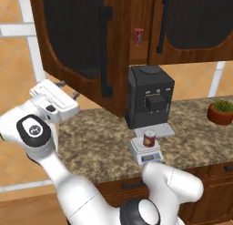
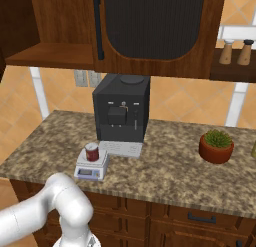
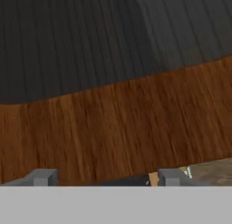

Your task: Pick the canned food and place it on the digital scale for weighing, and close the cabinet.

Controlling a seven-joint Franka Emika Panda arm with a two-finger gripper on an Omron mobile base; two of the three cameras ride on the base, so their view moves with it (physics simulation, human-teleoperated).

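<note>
The canned food [image 1: 149,138] [image 2: 92,152], a squat maroon tin, stands upright on the digital scale [image 1: 146,154] [image 2: 90,172] in front of the coffee machine. The cabinet [image 1: 136,19] [image 2: 150,66] hangs above the counter; its left door [image 1: 82,42] is swung out toward me, and its right door [image 1: 191,23] is shut. My gripper [image 1: 68,89] [image 3: 106,177] is open and empty, right up against the lower part of the open door [image 3: 113,128]. In the hand view the fingertips [image 3: 43,177] stand wide apart below the door's wood frame and dark panel.
A black coffee machine [image 1: 150,96] [image 2: 121,108] stands behind the scale. A slim red can [image 1: 138,36] sits inside the cabinet. A potted plant [image 1: 221,111] [image 2: 216,145] is on the counter's right. Two shakers [image 2: 236,51] stand on a shelf at the upper right.
</note>
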